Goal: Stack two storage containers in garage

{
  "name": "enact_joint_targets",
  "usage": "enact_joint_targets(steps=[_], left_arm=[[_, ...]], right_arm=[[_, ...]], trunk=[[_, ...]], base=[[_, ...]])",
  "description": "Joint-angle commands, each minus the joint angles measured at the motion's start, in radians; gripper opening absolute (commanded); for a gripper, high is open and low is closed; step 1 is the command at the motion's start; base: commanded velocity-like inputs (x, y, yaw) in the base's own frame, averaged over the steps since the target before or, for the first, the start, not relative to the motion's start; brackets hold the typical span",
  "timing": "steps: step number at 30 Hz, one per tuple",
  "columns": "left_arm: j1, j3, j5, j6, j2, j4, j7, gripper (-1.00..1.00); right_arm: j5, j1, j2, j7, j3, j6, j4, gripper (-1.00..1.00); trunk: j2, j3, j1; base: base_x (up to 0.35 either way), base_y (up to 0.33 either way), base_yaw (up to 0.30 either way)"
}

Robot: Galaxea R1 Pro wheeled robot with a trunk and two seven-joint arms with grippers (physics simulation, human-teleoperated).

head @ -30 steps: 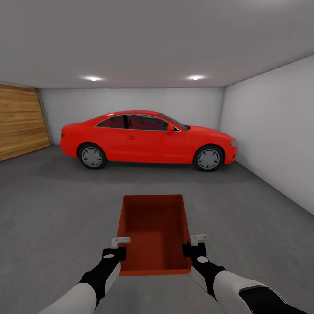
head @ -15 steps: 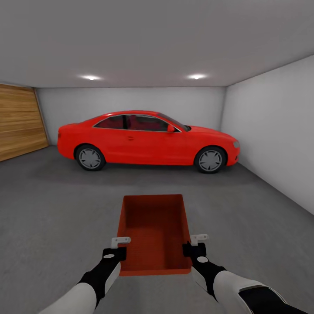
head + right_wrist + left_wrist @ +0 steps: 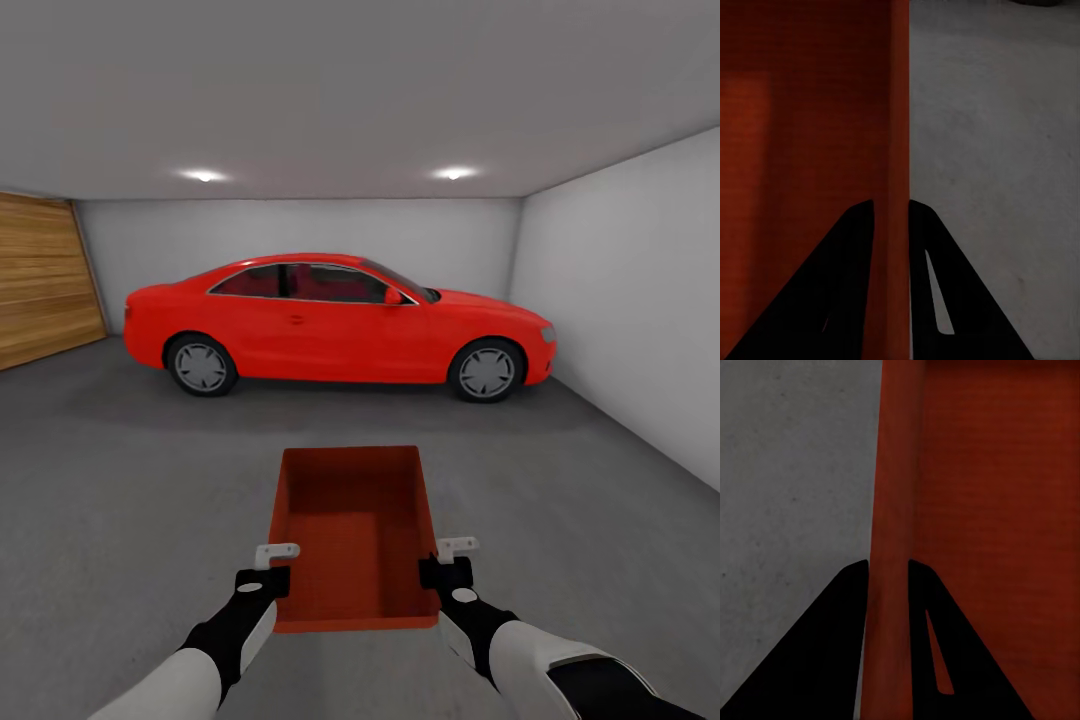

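One red-orange storage container [image 3: 350, 530] hangs in front of me above the garage's dark grey concrete floor [image 3: 120, 470]. My left gripper [image 3: 275, 565] is shut on its left wall and my right gripper [image 3: 447, 560] is shut on its right wall, both near the end closest to me. In the left wrist view the gripper [image 3: 888, 564] pinches the thin red wall, with the container's inside [image 3: 982, 510] on one side and floor [image 3: 795, 472] on the other. The right wrist view has the same grip [image 3: 892, 204] on the container [image 3: 802, 135]. The container is empty.
A red car [image 3: 335, 325] stands side-on across the far end of the garage. A wooden garage door [image 3: 40, 280] fills the left wall and a plain white wall [image 3: 630, 300] runs along the right. Bare floor lies between me and the car.
The whole view has crept forward and the car looks slightly larger. Both grippers and the container keep the same place in the picture.
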Motion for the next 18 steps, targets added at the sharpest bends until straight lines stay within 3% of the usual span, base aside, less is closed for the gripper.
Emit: enact_joint_targets(steps=[1, 18], left_arm=[[-0.001, 0.019, -0.023, -0.033, 0.0, -0.005, 0.03, -1.0], [-0.001, 0.02, -0.024, -0.033, 0.0, -0.005, 0.03, -1.0]], right_arm=[[0.012, 0.0, 0.001, 0.005, -0.035, 0.002, 0.002, -1.0], [0.012, 0.0, 0.001, 0.005, -0.035, 0.002, 0.002, -1.0]], trunk=[[-0.001, -0.001, 0.001], [-0.001, -0.001, 0.001]], base=[[0.322, 0.0, 0.0], [0.322, 0.0, 0.0]])
